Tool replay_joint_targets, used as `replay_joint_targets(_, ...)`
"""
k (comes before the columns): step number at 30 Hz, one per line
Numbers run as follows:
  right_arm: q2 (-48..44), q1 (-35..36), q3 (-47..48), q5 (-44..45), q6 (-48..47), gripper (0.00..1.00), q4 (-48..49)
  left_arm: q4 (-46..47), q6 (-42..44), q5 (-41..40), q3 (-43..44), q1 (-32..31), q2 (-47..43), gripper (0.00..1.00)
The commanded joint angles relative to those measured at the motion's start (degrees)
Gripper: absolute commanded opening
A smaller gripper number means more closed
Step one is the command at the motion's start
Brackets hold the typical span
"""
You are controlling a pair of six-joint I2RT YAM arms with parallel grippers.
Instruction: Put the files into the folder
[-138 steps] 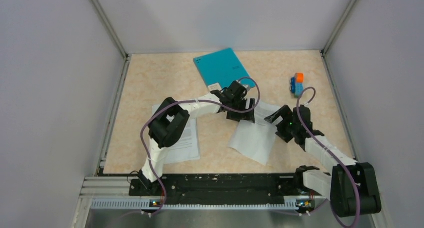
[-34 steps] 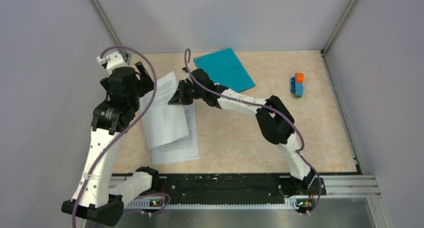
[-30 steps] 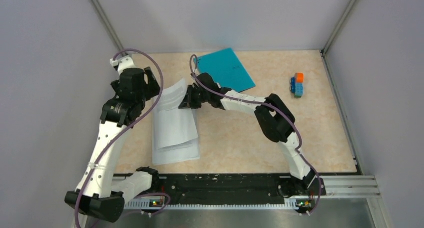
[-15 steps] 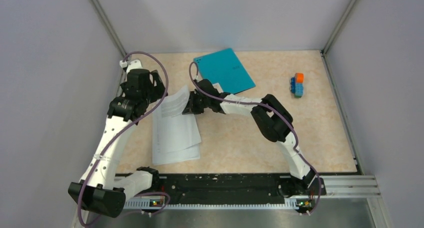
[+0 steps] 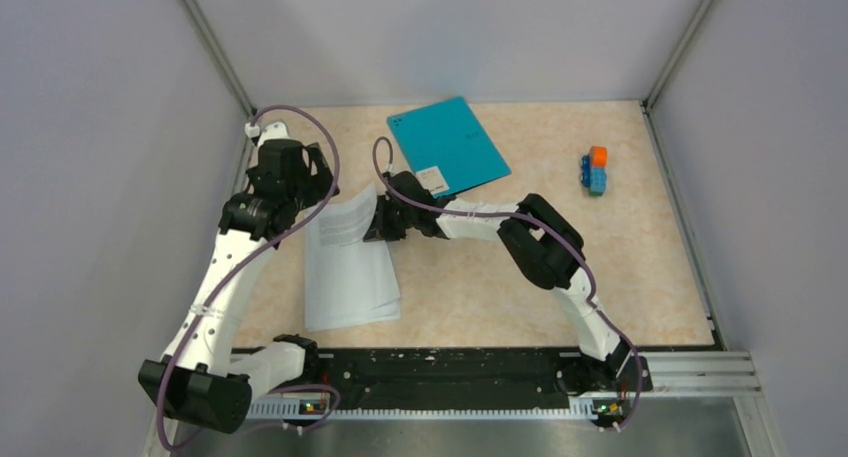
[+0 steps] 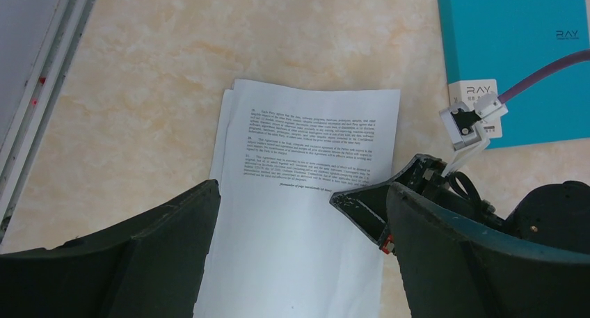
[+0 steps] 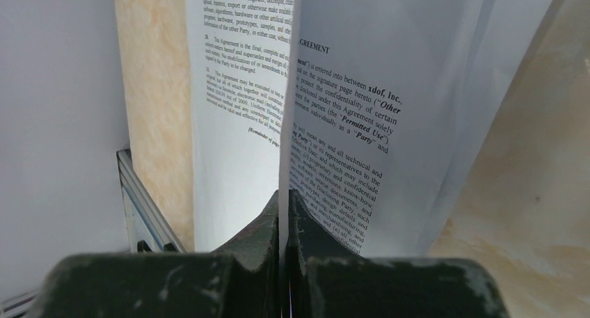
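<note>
Your R gripper (image 5: 380,220) is clamped on the right edge of the white printed paper sheets (image 5: 350,267), which lie left-centre with their long axis near-far. The flat teal file folder (image 5: 447,145) is closed and sits just far-right of it, so the R arm is nearer. L gripper (image 6: 275,196) gapes empty above the sheets.

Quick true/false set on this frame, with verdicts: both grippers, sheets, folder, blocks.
1. The right gripper pinches a sheet by its edge. True.
2. The folder lies open. False: it is closed, teal cover up.
3. The left gripper is shut on a sheet. False: it is open above the sheets, holding nothing.
4. The block stack stands apart from the folder. True.
</note>
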Motion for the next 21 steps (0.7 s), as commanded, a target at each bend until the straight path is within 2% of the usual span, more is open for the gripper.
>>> replay_joint_targets(1,-2.7,1.0,0.1,1.1,0.9,0.00,2.4,2.8,-0.3,0.7,-0.8,0.4,0.0,0.94)
replay_joint_targets(21,-2.8,2.9,-1.1,4.2,3.1,0.00,2.5,4.1,-0.1,2.8,-2.0,0.4,0.5,0.94)
